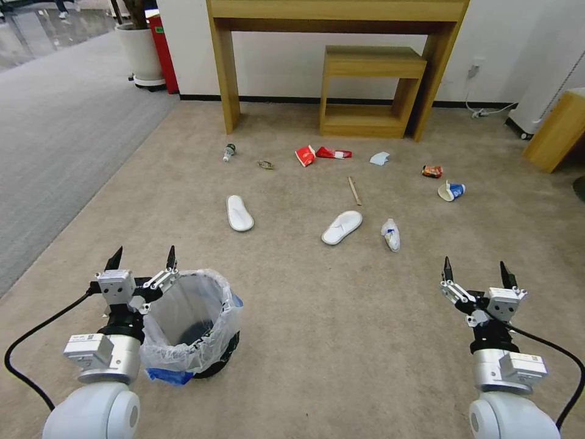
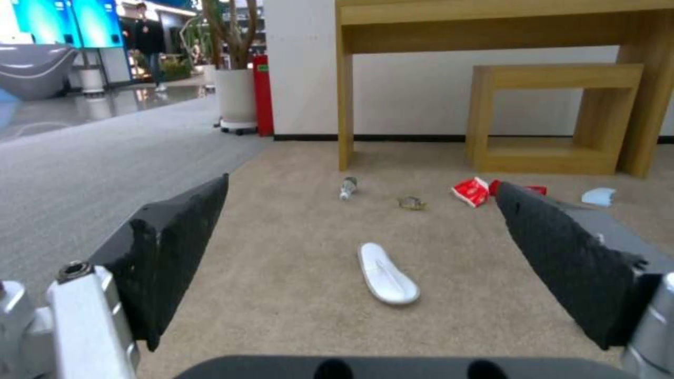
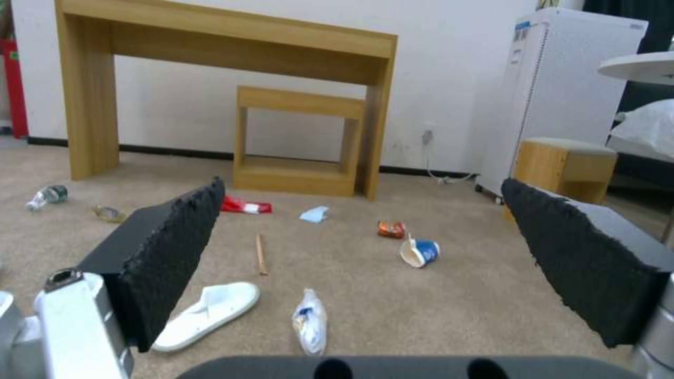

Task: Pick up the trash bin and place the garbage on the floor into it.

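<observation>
**Bin beside the left hand, litter spread ahead**

In the head view we see the trash bin (image 1: 194, 323) at the lower left of the frame, upright on the floor (image 1: 317, 329), its mouth facing up and its clear liner puffed over the rim. Our left hand (image 1: 143, 258) hovers just left of the bin's far rim, fingers spread apart and empty, tips pointing toward the top of the frame; one finger sits close to the liner, though we cannot tell whether it touches. Our right hand (image 1: 475, 271) hangs at the lower right, well apart from the bin, likewise spread wide and holding nothing.

The garbage lies in the middle of the frame. The left slipper (image 1: 239, 213) runs its long axis nearly up-down. The right slipper (image 1: 342, 227) lies diagonally, from lower left to upper right. The wooden stick (image 1: 354, 191) runs almost up-down, leaning slightly left at the top. A crumpled clear wrapper (image 1: 390, 235) lies just right of the right slipper. Farther up lie the small plastic bottle (image 1: 229, 152), the red wrappers (image 1: 321, 154), the blue tissue (image 1: 379, 158), the crushed orange can (image 1: 432, 172) and the paper cup (image 1: 451, 191), on its side with its mouth facing left.

Behind the litter stands a wooden desk (image 1: 335, 12) at the top of the frame.
</observation>
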Tool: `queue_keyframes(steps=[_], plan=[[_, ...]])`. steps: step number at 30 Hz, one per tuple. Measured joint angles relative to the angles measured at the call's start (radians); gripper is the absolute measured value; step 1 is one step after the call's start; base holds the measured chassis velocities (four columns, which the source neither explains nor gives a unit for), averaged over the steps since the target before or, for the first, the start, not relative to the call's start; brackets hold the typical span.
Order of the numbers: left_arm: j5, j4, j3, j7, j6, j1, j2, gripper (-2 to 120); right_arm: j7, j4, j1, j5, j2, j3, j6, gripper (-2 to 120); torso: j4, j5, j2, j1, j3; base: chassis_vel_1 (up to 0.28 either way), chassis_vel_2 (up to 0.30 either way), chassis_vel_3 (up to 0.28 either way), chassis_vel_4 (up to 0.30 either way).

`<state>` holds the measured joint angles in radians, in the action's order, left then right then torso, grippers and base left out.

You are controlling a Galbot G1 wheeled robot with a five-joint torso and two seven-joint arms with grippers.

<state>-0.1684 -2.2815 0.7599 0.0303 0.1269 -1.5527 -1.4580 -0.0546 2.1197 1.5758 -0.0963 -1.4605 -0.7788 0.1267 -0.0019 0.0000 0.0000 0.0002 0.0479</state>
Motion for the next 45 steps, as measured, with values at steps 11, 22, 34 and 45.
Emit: queue_keyframes(steps=[11, 22, 34, 45], plan=[[-0.001, -0.003, 0.001, 0.0, -0.005, -0.003, 0.002, 100, -0.001, 0.006, 0.001, 0.001, -0.002, -0.006, -0.001, 100, 0.0, 0.0, 0.0, 0.0, 0.0, 0.0, 0.0, 0.0, 0.0], [0.004, 0.006, 0.001, 0.0, -0.014, -0.004, 0.001, 100, -0.002, 0.002, -0.001, 0.016, -0.007, -0.006, -0.004, 100, 0.0, 0.0, 0.0, 0.0, 0.0, 0.0, 0.0, 0.0, 0.0], [-0.005, 0.019, 0.005, 0.001, -0.018, 0.003, 0.01, 100, -0.001, -0.01, -0.01, 0.026, -0.016, 0.0, -0.005, 100, 0.0, 0.0002, 0.0, 0.0, 0.0, 0.04, 0.025, -0.041, -0.032], [-0.007, 0.039, -0.002, 0.002, -0.019, 0.013, 0.012, 100, 0.0, -0.025, -0.02, 0.029, -0.02, 0.002, 0.004, 100, 0.0001, -0.0002, 0.0, 0.0, 0.0, 0.158, 0.15, -0.15, -0.151]])
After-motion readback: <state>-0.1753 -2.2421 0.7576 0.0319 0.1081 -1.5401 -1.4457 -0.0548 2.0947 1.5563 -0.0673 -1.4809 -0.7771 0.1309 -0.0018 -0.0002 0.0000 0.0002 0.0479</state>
